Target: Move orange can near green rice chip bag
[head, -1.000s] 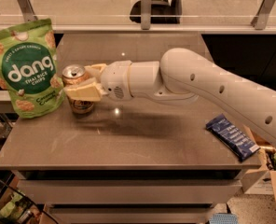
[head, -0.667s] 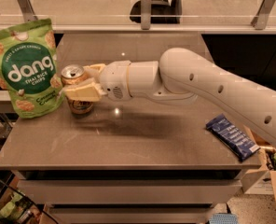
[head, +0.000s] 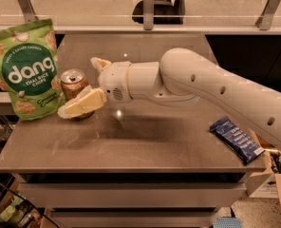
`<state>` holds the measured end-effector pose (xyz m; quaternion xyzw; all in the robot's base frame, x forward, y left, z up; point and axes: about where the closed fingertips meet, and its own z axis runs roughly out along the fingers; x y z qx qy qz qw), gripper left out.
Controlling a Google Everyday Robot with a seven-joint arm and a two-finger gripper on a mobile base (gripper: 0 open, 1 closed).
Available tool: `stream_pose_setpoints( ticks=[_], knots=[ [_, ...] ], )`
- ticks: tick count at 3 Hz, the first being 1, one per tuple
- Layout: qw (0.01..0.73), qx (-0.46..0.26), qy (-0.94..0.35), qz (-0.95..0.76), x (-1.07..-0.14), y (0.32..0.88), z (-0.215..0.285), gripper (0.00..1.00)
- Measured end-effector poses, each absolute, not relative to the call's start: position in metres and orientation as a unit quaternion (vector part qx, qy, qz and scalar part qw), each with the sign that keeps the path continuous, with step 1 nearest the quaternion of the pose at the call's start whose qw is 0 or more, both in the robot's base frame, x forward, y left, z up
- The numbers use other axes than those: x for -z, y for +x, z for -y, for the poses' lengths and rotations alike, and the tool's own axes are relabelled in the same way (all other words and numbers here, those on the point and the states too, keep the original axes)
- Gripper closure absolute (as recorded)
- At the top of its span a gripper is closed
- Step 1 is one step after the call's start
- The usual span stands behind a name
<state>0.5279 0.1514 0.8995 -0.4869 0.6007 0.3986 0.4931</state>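
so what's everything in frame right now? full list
green rice chip bag: 1, green, standing at table's left edge
orange can: 1, pale orange with silver top, upright just right of the bag
wrapper: 1, dark blue, flat at table's right front
table: 1, grey-brown, centre
cardboard box: 1, brown, floor at lower right
arm: 1, white, reaching in from the right
gripper: 1, cream, at the can

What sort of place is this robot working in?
Probably an office or lab space: a grey counter, with a glass railing and a black office chair behind. The cream gripper is at the pale-orange can.
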Motion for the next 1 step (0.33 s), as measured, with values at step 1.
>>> stream_pose_setpoints(
  ticks=[1],
  knots=[
    [0.493,-0.399,-0.487,-0.601,-0.8995,0.5279,-0.1515,0.0]
  ],
)
